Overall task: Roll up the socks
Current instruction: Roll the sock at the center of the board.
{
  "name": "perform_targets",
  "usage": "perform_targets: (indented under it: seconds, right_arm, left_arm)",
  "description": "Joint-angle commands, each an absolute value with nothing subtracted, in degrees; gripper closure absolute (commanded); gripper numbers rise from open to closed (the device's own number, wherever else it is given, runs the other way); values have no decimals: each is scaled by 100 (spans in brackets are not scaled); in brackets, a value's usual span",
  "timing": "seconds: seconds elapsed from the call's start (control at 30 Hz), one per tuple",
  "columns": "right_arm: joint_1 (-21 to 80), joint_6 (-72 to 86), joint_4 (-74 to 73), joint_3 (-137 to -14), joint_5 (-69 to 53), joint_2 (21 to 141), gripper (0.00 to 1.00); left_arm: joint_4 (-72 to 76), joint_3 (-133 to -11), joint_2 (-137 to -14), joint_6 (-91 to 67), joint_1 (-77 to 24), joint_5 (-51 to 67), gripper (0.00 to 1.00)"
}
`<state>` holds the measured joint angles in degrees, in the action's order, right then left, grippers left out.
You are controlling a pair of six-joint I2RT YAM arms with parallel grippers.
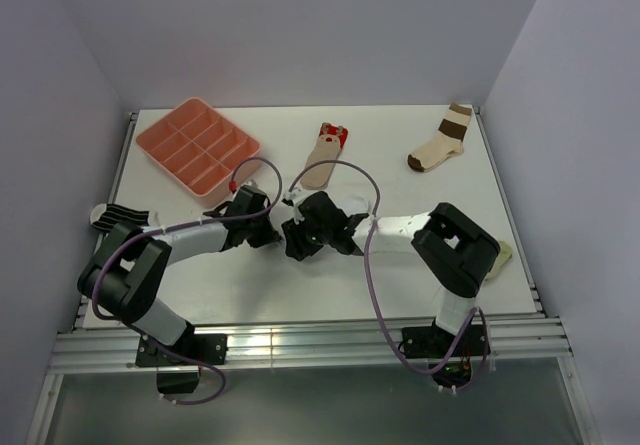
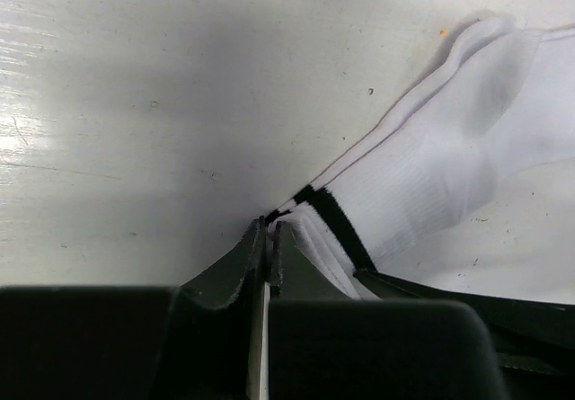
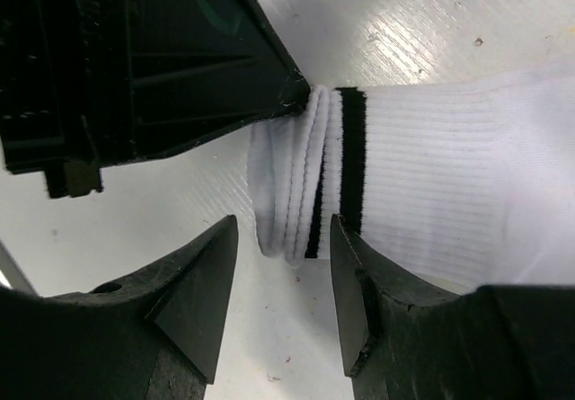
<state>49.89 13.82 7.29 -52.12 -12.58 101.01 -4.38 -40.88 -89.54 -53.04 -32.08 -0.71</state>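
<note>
Clamping the white sock at its cuff, left fingers — right fingers splayed astride, toe cropped.

The white table carries a pink divided tray far left, a tan red-ended sock far centre and a brown-banded cream sock far right. A striped sock lies at the left edge, a yellowish lump at the right (partly hidden), a white sock mid-table.
</note>
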Motion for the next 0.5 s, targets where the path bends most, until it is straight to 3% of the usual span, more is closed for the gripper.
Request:
perform_targets:
  seconds: [0.0,0.17,0.27,0.4,0.47]
  right_arm:
    - [5124,1187,949,-5194,-818,10195,48]
    - [5282,1178,1063,-5115,-510,10257,52]
    - [5300,1257,1160,-5098,-501,10318,61]
    - [5291,1397,1230,-5036,-589,10353,90]
    - [5265,1467,1257,-4949,-720,10354,97]
  left_arm:
    - [-1432,-4060,-9237,-5071,-3234,-220,100]
    - [-1529,-4157,-9281,-5080,-3234,-211,100]
    - [-1564,-4218,-9308,-5089,-3234,-193,99]
    - [-1582,-4184,-9203,-5159,-3234,-220,99]
    - [-1530,-4079,-8983,-5273,-3234,-316,94]
